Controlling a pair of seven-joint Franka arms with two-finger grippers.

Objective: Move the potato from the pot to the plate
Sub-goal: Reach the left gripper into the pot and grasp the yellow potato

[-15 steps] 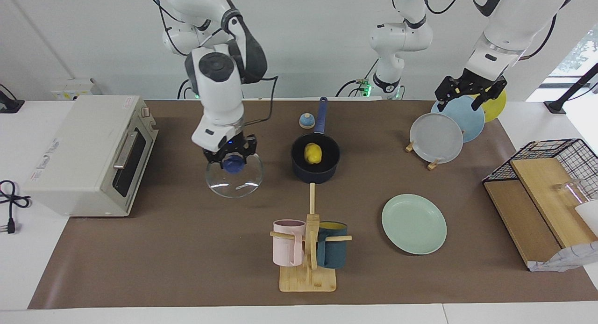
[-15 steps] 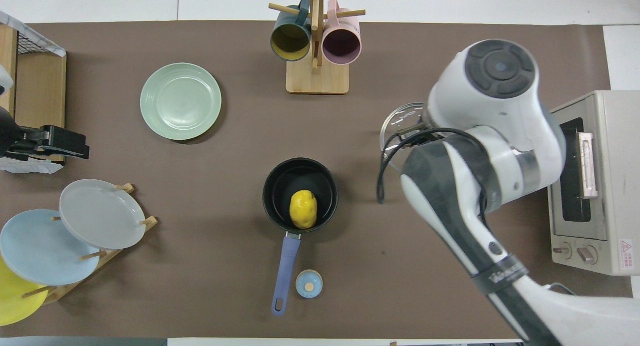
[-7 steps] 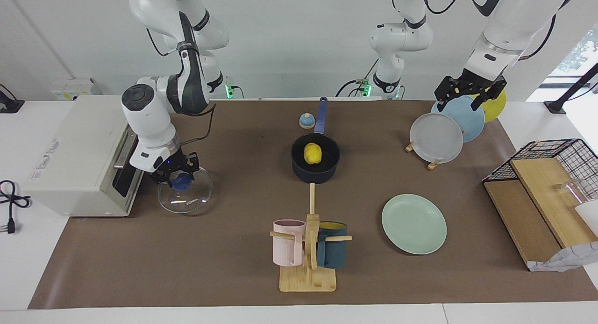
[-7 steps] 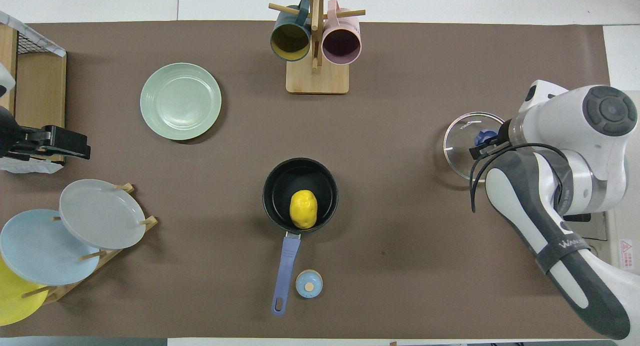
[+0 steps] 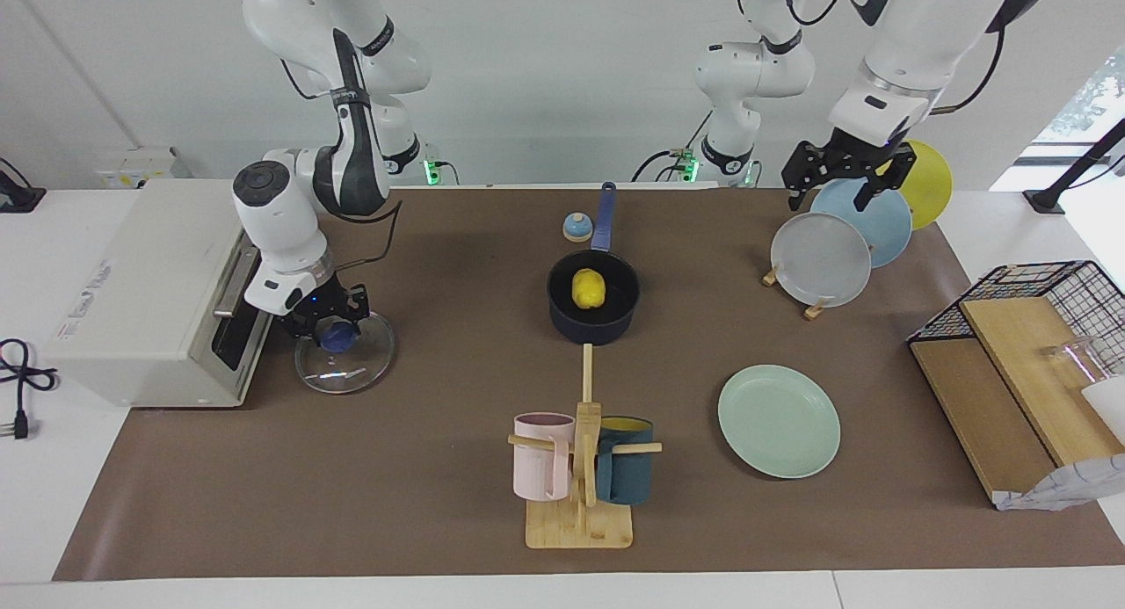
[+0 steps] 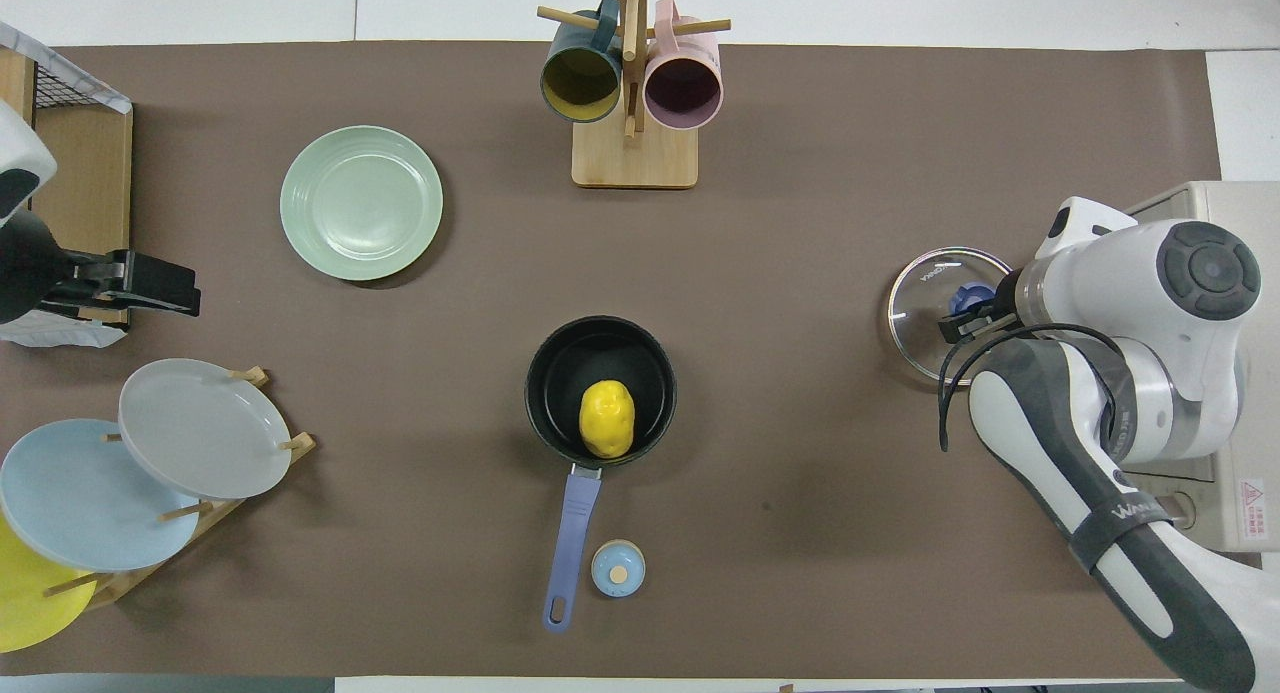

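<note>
Beside the toaster oven (image 5: 167,284), at the right arm's end of the table, the right gripper (image 5: 327,324) pinches the blue knob (image 6: 966,298) of a glass pot lid (image 5: 344,363), its fingers pressed tight on it. The lid sits low against the brown mat (image 5: 439,503), so I judge it is being parked out of the way to leave the pot open.

Mid-table, the dark navy pot (image 5: 593,308) stands uncovered with its long blue handle (image 6: 570,543) pointing toward the robots, and the yellow potato (image 6: 607,419) lies inside it, toward the handle side. The mint-green plate (image 5: 779,421) lies bare and flat, farther from the robots than the pot and toward the left arm's end, well apart from it.

Over the plate rack (image 5: 813,306) holding grey, light blue and yellow plates, the left gripper (image 5: 845,174) hangs with jaws spread wide and nothing between them; this arm looks placed to fetch the potato.

Whether the lid fully rests on the mat or hovers just above it is hard to tell. In the overhead view the right arm's bulk covers part of the lid's rim and most of the oven's door, and the left arm is cut off at the edge, its dark gripper still showing.
</note>
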